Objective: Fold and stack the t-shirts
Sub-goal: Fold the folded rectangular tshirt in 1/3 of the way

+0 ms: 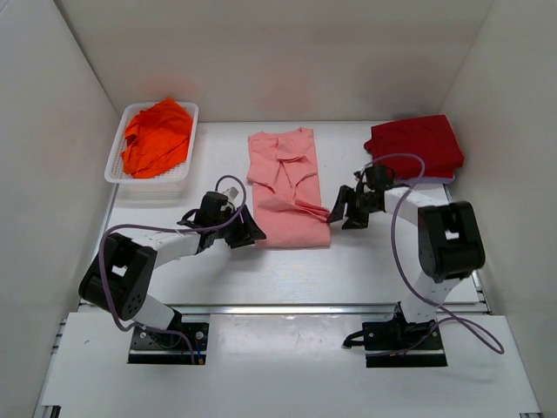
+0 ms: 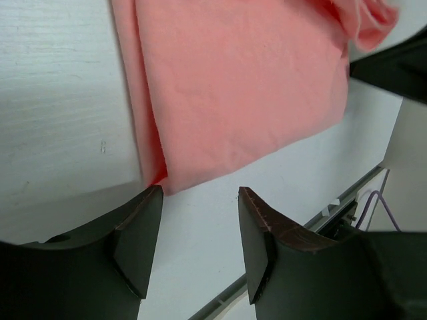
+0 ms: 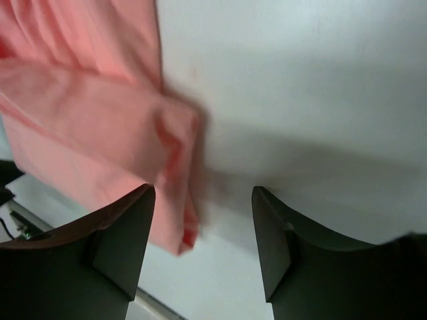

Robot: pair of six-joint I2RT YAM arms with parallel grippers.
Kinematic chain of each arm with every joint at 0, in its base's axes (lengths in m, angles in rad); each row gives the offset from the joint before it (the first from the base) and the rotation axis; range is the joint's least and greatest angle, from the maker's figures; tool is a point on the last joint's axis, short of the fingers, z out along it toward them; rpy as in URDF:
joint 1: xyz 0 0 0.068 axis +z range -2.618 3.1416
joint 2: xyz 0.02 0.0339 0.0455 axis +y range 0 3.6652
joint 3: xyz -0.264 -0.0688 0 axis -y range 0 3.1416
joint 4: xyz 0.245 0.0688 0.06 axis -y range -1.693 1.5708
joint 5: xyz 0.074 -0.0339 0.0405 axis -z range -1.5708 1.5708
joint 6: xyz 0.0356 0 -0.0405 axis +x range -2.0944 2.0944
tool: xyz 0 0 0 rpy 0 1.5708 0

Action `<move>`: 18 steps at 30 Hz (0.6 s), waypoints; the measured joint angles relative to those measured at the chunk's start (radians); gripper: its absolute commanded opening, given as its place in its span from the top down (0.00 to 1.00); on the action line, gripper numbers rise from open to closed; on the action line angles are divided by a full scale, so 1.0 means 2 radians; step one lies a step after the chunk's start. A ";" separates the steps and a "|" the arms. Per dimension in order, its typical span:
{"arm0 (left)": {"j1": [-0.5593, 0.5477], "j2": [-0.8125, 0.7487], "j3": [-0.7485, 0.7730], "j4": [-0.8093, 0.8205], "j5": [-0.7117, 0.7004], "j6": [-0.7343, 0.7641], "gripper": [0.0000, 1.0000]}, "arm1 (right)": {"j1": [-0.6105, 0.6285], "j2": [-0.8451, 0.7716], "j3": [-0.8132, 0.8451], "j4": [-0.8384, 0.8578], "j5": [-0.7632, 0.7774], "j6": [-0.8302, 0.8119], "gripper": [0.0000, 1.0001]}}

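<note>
The salmon-pink t-shirt (image 1: pixel 289 187) lies partly folded in the middle of the table. My left gripper (image 1: pixel 251 233) is open and empty at its near left corner; the left wrist view shows that corner (image 2: pixel 233 93) just beyond the open gripper (image 2: pixel 200 197). My right gripper (image 1: pixel 341 212) is open and empty at the shirt's near right edge, where a bunched fold (image 3: pixel 167 167) sits between the fingers of that gripper (image 3: pixel 203 193). The dark red t-shirt (image 1: pixel 416 144) lies folded at the back right. The bright orange t-shirt (image 1: pixel 157 137) is crumpled in the basket.
A white slotted basket (image 1: pixel 186 111) stands at the back left. White walls enclose the table on three sides. A metal rail (image 1: pixel 287 308) runs along the near table edge in front of the arm bases.
</note>
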 measured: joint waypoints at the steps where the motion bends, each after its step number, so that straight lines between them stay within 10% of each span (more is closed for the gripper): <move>1: -0.004 0.000 -0.001 0.002 -0.002 -0.003 0.41 | 0.000 -0.016 -0.022 0.003 -0.001 0.004 0.43; 18: -0.028 0.008 -0.016 0.019 -0.033 -0.039 0.43 | -0.009 -0.107 -0.155 0.096 -0.063 0.067 0.40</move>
